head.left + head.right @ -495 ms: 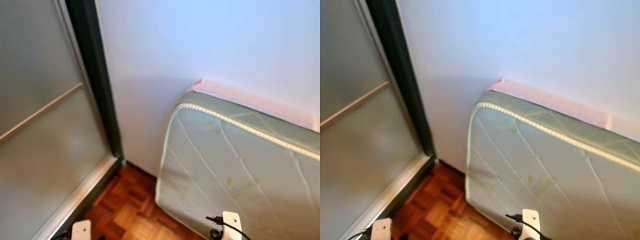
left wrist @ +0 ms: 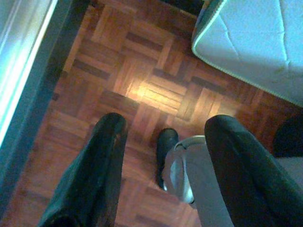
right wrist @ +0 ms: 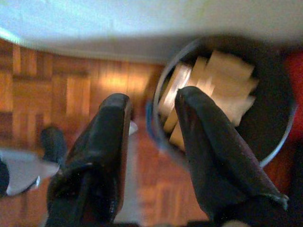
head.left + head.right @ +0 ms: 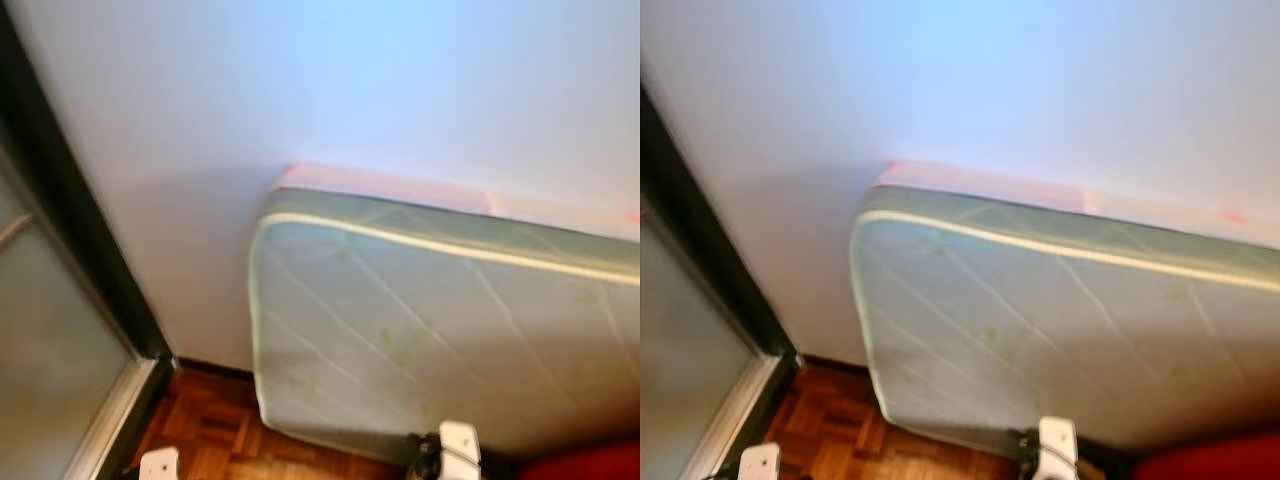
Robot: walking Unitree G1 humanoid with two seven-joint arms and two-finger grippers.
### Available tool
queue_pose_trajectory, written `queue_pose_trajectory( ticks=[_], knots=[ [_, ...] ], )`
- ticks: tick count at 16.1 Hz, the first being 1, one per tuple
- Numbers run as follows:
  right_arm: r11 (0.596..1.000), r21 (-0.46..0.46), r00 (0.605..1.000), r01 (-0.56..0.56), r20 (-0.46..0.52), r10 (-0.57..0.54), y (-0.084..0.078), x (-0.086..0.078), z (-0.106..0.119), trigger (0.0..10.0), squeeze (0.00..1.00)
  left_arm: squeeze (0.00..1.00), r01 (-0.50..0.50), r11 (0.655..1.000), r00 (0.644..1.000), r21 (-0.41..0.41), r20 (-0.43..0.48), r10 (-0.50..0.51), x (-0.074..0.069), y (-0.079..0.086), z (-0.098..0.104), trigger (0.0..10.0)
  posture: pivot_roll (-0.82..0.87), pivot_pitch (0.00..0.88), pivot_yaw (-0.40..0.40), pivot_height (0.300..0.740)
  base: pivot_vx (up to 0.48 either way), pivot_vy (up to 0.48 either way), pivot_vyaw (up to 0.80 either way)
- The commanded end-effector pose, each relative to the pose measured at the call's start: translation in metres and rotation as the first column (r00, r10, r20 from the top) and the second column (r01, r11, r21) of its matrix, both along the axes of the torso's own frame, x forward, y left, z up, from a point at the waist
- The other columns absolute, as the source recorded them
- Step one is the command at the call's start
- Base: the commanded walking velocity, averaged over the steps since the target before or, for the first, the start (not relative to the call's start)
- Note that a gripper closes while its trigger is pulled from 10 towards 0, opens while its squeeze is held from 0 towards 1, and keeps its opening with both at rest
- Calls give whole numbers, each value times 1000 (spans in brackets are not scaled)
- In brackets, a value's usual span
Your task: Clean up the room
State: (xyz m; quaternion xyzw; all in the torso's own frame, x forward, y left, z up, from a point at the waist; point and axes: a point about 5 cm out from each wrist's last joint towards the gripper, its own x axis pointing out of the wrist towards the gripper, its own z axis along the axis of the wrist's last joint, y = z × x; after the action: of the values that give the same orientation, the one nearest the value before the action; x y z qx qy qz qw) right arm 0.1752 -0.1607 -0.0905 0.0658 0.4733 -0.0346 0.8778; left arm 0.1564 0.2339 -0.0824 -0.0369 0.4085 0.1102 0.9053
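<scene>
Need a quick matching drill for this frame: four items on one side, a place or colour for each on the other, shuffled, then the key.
Items:
1. mattress
2. parquet floor
3. sliding door
4. round container

Descriptions:
A. reddish-brown wood blocks
B. frosted panel in a dark frame, on the robot's left
C. stood on edge against the wall
D. below the right pincer, pale pieces inside

Pairs: 1-C, 2-A, 3-B, 4-D

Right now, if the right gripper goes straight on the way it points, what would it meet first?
Probably the rim of the round bin: the right gripper is open and one finger overlaps the bin's near edge. Depth is unclear, so it could reach the wooden floor beside it instead.
</scene>
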Motion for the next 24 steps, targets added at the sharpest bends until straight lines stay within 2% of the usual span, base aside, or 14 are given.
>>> queue_pose_trajectory(
  ticks=[1,11,24],
  knots=[
    [992,53,992,110,-68,-107,-43,-24,-5,10000,0,0,52,999,985,7,-164,-50,-18,14,-7,10000,64,0,3,740,0,0,-800],
    [993,51,992,106,-77,-102,-43,-25,-6,10000,0,0,70,998,983,10,-171,-67,-18,12,-7,10000,63,0,11,740,0,0,-794],
    [994,38,992,98,-78,-95,-45,-25,-5,10000,0,0,69,998,982,5,-178,-67,-26,11,-10,10000,59,0,1,740,0,0,-788]
  ],
)
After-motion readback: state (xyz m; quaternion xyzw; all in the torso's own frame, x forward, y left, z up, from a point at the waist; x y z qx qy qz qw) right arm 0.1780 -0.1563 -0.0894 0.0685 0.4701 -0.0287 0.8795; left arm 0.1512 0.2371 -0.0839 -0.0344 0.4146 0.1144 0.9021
